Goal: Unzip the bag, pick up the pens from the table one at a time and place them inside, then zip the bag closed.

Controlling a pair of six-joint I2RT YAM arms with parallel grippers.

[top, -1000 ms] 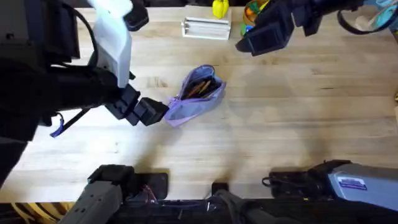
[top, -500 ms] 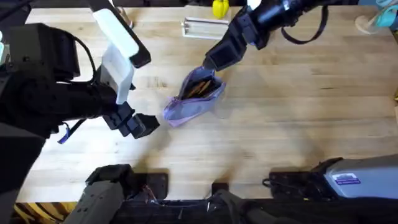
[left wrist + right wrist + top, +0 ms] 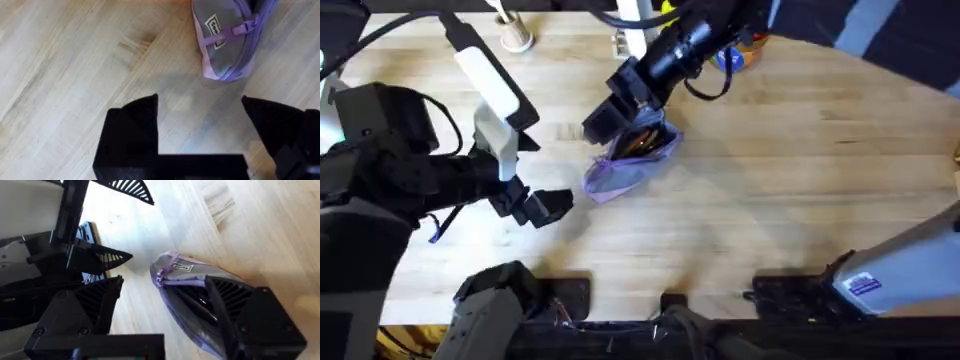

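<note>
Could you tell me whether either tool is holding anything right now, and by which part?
Nothing is held. The left tool is open over bare table, short of the bag; the right tool is open astride the bag's open side.

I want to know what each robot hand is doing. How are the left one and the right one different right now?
The left gripper sits off to the side of the bag, apart from it. The right gripper has reached across and hangs right over the bag's open end, where the pens lie inside. The left one is low by the table; the right one comes in from the far side. Both have black fingers, spread open and holding nothing.
</note>
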